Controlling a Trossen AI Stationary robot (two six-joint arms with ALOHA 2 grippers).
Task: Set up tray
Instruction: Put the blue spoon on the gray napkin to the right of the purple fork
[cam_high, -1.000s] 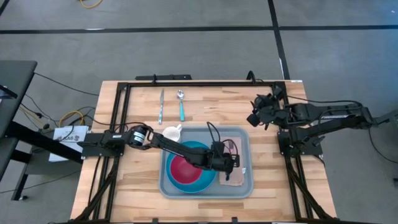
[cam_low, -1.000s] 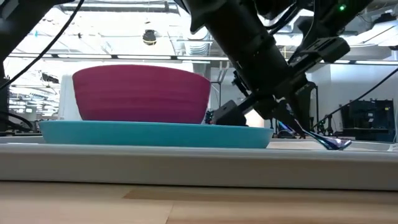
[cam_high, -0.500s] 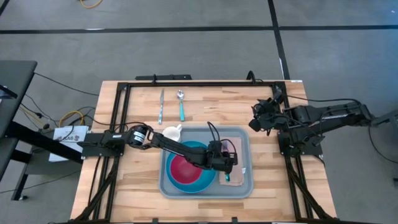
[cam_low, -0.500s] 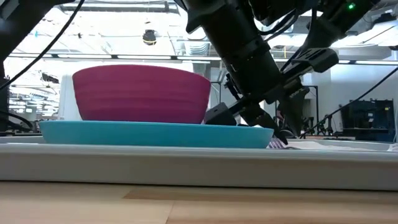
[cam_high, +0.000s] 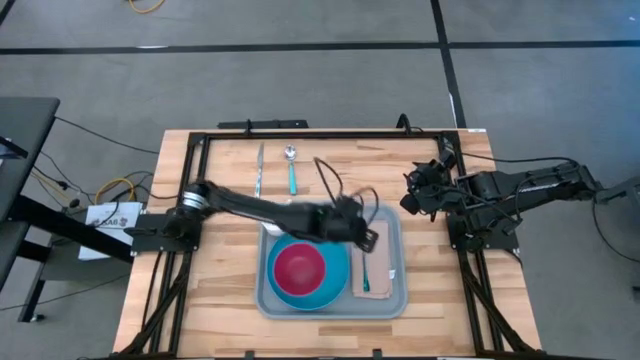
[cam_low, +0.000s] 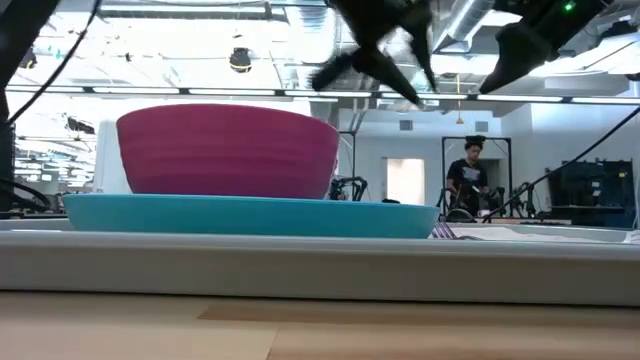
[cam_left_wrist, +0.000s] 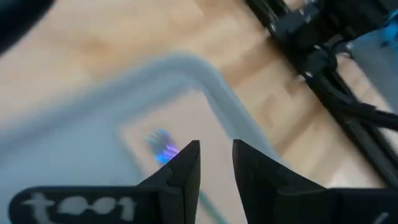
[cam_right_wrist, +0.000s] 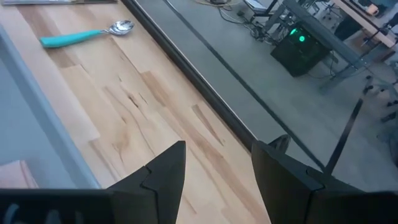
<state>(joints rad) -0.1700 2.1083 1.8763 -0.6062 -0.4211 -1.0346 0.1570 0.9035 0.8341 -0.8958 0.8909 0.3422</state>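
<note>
The grey-blue tray (cam_high: 404, 292) lies on the wooden table. On it sit a bright-blue plate (cam_high: 335, 290) holding a red bowl (cam_high: 300, 268), and a tan napkin (cam_high: 381, 288) with a teal-handled fork (cam_high: 365, 273) lying on top. My left gripper (cam_high: 370, 238) hovers open above the napkin's far end, well above the tray in the low view (cam_low: 405, 70). Its wrist view (cam_left_wrist: 216, 162) shows the fork's shiny head (cam_left_wrist: 160, 146) below. My right gripper (cam_high: 408, 195) waits open near the table's right edge, beyond the tray's far right corner.
A silver knife (cam_high: 258, 170) and a teal-handled spoon (cam_high: 291, 168) lie side by side near the table's far edge. A white cup (cam_high: 278, 212) stands at the tray's far left corner, under my left arm. A person (cam_low: 466, 185) stands in the room behind.
My left gripper lowered the fork onto the napkin, let go of it, then rose fast and drew back a little toward the far edge. The fork now lies flat on the napkin. My right arm shifted slightly.
</note>
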